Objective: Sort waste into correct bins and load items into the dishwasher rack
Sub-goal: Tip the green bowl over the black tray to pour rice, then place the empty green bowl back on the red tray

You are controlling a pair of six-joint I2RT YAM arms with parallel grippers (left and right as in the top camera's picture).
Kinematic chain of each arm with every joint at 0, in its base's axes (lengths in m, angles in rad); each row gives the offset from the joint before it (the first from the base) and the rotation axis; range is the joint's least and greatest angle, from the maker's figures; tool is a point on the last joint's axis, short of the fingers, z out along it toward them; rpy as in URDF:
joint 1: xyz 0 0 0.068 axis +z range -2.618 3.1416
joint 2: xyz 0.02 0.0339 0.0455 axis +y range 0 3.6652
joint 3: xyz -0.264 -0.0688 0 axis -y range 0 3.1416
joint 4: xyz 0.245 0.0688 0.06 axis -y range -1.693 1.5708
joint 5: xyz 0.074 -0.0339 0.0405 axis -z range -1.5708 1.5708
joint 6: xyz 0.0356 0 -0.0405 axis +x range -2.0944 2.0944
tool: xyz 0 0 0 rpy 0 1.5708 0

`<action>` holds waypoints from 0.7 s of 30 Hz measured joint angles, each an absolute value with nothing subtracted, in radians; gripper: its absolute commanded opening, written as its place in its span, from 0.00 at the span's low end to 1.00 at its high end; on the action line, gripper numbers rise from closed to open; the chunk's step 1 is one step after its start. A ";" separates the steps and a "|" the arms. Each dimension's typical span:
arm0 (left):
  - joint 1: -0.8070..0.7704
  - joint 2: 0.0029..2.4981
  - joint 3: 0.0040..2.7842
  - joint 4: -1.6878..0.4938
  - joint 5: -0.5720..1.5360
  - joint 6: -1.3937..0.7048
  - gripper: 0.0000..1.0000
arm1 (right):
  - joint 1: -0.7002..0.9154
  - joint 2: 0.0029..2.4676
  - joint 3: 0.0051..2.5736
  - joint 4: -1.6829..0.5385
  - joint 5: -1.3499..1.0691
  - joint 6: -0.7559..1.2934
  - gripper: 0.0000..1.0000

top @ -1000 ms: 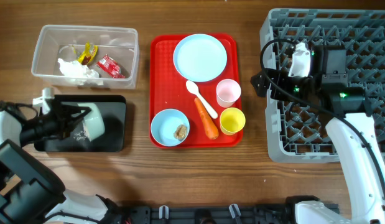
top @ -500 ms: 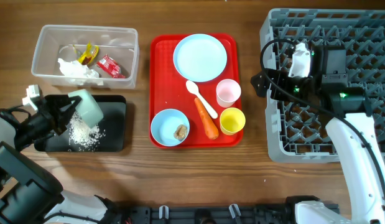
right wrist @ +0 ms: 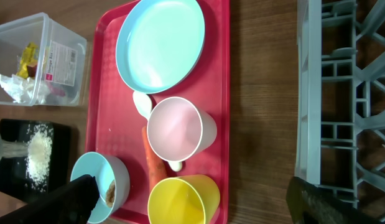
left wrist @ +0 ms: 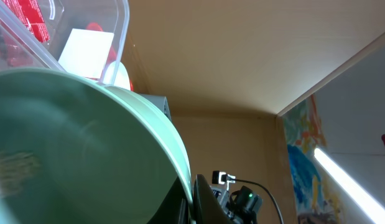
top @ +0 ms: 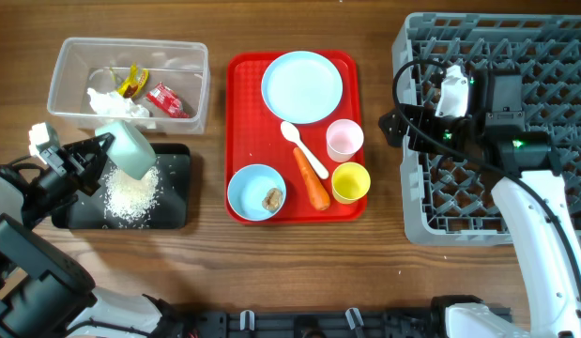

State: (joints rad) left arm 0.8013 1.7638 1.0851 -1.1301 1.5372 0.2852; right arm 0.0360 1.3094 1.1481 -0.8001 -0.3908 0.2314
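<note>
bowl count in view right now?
2. One bowl sits on the red tray, near-left corner, a brown lump inside. The tipped bowl is held by the left gripper over the black tray, rice below it. More could hide under the right arm.

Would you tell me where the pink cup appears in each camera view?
Overhead: pink cup at the red tray's right edge.
Left wrist: not in it.
Right wrist: centre, above the yellow cup.
Shared landmark: clear tub, in all three.
</note>
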 measured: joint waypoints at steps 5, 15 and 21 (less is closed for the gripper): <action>0.801 1.764 1.085 -1.151 1.544 0.282 0.04 | 0.036 1.309 1.148 -0.799 -0.383 0.231 1.00; 0.768 1.764 1.085 -1.171 1.544 0.287 0.04 | 0.036 1.309 1.148 -0.800 -0.354 0.231 1.00; 0.611 1.741 1.088 -1.171 1.543 0.353 0.04 | 0.036 1.309 1.148 -0.800 -0.354 0.231 0.99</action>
State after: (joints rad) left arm 0.6113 1.7412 1.0878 -1.1706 1.5429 0.3527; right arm 0.0360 1.3094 1.1481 -0.8001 -0.3538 0.2314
